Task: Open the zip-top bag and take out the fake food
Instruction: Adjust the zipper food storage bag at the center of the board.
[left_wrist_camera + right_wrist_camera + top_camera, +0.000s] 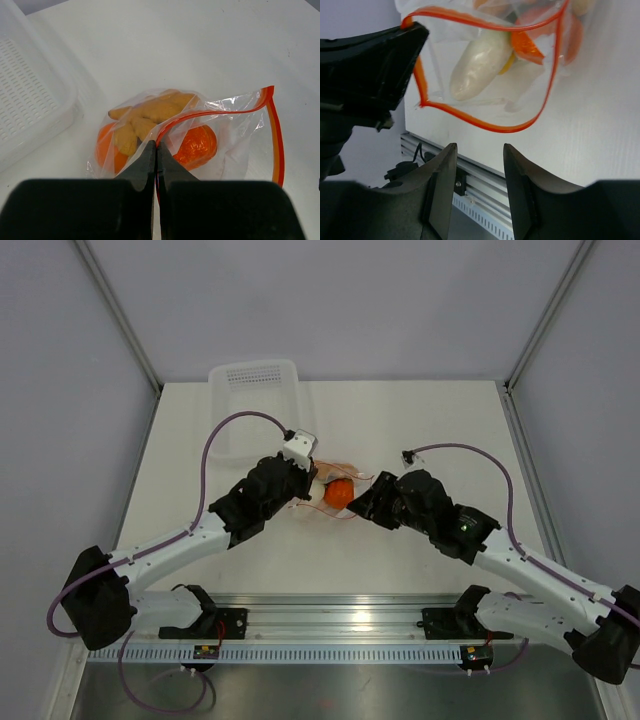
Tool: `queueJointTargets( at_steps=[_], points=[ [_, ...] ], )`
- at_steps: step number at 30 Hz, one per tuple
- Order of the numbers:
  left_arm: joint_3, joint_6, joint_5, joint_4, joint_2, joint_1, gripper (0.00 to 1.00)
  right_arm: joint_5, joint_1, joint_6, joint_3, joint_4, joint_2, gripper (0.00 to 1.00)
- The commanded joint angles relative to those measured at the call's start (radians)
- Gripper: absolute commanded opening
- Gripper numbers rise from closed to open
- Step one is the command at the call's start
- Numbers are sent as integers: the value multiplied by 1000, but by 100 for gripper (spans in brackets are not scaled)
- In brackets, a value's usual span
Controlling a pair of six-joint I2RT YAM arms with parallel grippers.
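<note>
Overhead, the zip-top bag (pixel 345 476) sits at the middle of the white counter (pixel 420 430), between the left tool (pixel 306 478) and the right tool (pixel 364 502). From there only one orange ball (pixel 338 493) shows through it, and the white perforated basket (pixel 255 380) stands close behind it to the left, at the far edge. The left wrist view adds what that one hides: the left tool's fingers are pressed together on the red-orange zipper strip (pixel 172 125), with two orange balls and some yellow pieces (pixel 150 112) behind the clear plastic. Only the right wrist view shows the bag's mouth standing as an open loop with a white radish-like piece (pixel 480 60) inside. It also shows the right tool's fingers spread just short of the strip, gripping nothing.
</note>
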Motion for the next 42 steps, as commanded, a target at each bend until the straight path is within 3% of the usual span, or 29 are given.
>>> queueJointTargets(
  at_steps=[1,10,18,24,28,31,35,42],
  points=[
    [7,-1,21,66,-29,-4,0,29,45,22,90,-14,28,50],
    [-22,-35,53,91,-58,-4,0,18,45,44,167,128,258,49],
    [-39,-46,84,106,-82,-4,0,147,43,32,221,190,385,51],
    [-43,-60,156,134,-85,-4,0,50,14,64,173,261,440,52],
    [-45,-66,175,143,-73,-4,0,-23,5,108,95,438,477,61],
    [-40,-66,178,141,-66,-4,1,-57,0,137,78,489,514,63],
    [-47,-69,187,148,-75,-4,1,-59,-1,166,67,528,539,73],
    [-45,-63,188,149,-67,-4,0,-105,-1,174,75,518,563,80]
  ],
)
